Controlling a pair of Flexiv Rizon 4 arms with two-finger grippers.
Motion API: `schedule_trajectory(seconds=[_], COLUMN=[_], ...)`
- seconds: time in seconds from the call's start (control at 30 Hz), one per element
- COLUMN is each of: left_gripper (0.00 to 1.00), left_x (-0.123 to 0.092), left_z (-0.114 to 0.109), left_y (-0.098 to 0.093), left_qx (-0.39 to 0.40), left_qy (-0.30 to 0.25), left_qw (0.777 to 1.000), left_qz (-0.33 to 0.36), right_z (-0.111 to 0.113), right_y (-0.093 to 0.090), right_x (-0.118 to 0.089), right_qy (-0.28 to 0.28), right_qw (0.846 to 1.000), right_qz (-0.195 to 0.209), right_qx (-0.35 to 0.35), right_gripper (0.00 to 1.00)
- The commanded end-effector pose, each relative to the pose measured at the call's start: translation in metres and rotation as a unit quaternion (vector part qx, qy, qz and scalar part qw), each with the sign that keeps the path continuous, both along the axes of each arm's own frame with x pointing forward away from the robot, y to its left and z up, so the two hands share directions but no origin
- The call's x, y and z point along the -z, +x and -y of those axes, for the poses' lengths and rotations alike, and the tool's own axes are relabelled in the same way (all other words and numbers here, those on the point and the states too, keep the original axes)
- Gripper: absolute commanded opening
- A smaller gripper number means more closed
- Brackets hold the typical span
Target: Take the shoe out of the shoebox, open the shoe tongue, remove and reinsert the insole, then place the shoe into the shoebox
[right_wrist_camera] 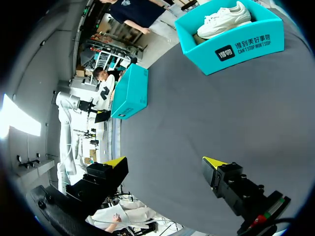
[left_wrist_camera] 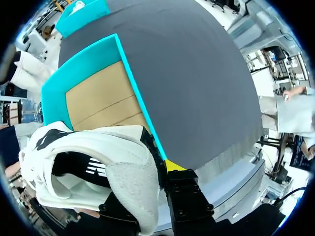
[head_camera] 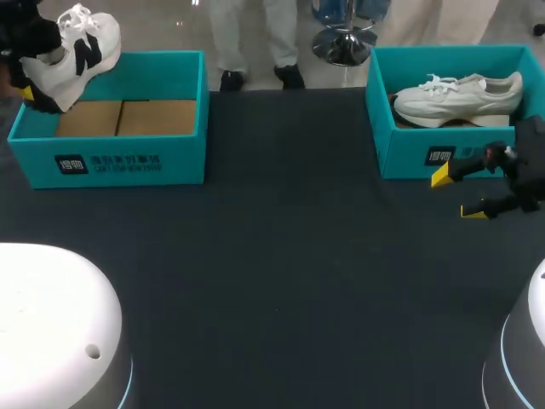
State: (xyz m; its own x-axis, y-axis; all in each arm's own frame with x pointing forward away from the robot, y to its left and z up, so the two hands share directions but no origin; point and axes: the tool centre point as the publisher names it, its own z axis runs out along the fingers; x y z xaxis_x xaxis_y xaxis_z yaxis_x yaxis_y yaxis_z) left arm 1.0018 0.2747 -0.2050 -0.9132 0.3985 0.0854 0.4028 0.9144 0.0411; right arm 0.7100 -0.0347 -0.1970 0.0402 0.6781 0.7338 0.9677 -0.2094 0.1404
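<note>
A white shoe with black markings (head_camera: pixel 77 47) hangs above the far left corner of the left teal shoebox (head_camera: pixel 111 158). My left gripper (head_camera: pixel 34 89) is shut on its heel. In the left wrist view the shoe (left_wrist_camera: pixel 98 167) fills the space between the fingers of the left gripper (left_wrist_camera: pixel 142 184); one yellow fingertip (left_wrist_camera: pixel 173 165) shows and the other is hidden. The box's bare cardboard floor (left_wrist_camera: pixel 101 98) lies below. My right gripper (head_camera: pixel 460 193) stands open just in front of the right shoebox (head_camera: pixel 409 153), holding nothing. In the right wrist view this gripper (right_wrist_camera: pixel 165 162) hovers over bare table.
A second white shoe (head_camera: pixel 460 95) lies inside the right teal shoebox, also seen ahead of the right gripper as the shoe (right_wrist_camera: pixel 224 18) in its box (right_wrist_camera: pixel 236 46). The dark table (head_camera: pixel 281 273) stretches between and in front of both boxes.
</note>
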Motion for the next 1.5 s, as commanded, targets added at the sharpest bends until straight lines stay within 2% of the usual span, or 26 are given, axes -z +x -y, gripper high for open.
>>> schedule_trajectory(seconds=[0.03,0.5,0.53,0.57,0.63,0.67,0.7,0.77,0.8,0.83,0.97,1.13,1.23,1.27,1.5], left_gripper=[0.0,0.0,0.0,0.0,0.0,0.0,0.0,0.0,0.0,0.0,0.0,0.0,0.0,0.0,0.0], left_x=[-0.005,-0.005,-0.005,-0.006,-0.006,-0.007,-0.007,-0.008,-0.008,-0.008,-0.007,-0.004,-0.002,-0.002,-0.002], left_z=[-0.008,-0.008,-0.009,-0.013,-0.016,-0.02,-0.021,-0.025,-0.026,-0.028,-0.036,-0.042,-0.043,-0.041,-0.041], left_y=[0.002,0.002,0.002,0.004,0.009,0.015,0.017,0.022,0.023,0.025,0.028,0.034,0.042,0.047,0.047], left_qx=[0.206,0.206,0.265,0.251,0.3,0.297,0.33,0.342,0.376,0.382,0.458,0.5,0.49,0.457,0.457], left_qy=[-0.037,-0.037,-0.022,-0.029,-0.01,-0.012,0.001,0.004,0.011,0.002,-0.012,-0.014,-0.006,0.005,0.005], left_qw=[0.977,0.977,0.963,0.967,0.953,0.955,0.944,0.94,0.926,0.924,0.889,0.866,0.871,0.889,0.889], left_qz=[-0.03,-0.03,-0.035,-0.036,-0.028,-0.024,-0.021,-0.016,-0.013,-0.017,-0.022,-0.02,-0.025,-0.032,-0.032], right_z=[-0.001,-0.001,-0.001,-0.001,-0.001,-0.001,-0.001,-0.001,-0.001,-0.001,-0.001,-0.001,-0.001,-0.001,-0.001], right_y=[0.0,0.0,0.0,0.0,0.0,0.0,0.0,0.0,0.0,0.0,0.0,0.0,0.0,0.0,0.0], right_x=[0.0,0.0,0.0,0.0,0.0,0.0,0.0,0.0,0.0,0.0,0.0,0.0,0.0,0.0,0.0], right_qy=[-0.002,-0.002,-0.002,-0.002,-0.002,-0.002,-0.002,-0.002,-0.002,-0.002,-0.002,-0.002,-0.002,-0.002,-0.002], right_qw=[1.0,1.0,1.0,1.0,1.0,1.0,1.0,1.0,1.0,1.0,1.0,1.0,1.0,1.0,1.0], right_qz=[-0.001,-0.001,-0.001,-0.001,-0.001,-0.001,-0.001,-0.001,-0.001,-0.001,-0.001,-0.001,-0.001,-0.001,-0.001], right_qx=[0.001,0.001,0.001,0.001,0.001,0.001,0.001,0.001,0.001,0.001,0.001,0.001,0.001,0.001,0.001], right_gripper=[1.0,1.0,1.0,1.0,1.0,1.0,1.0,1.0,1.0,1.0,1.0,1.0,1.0,1.0,1.0])
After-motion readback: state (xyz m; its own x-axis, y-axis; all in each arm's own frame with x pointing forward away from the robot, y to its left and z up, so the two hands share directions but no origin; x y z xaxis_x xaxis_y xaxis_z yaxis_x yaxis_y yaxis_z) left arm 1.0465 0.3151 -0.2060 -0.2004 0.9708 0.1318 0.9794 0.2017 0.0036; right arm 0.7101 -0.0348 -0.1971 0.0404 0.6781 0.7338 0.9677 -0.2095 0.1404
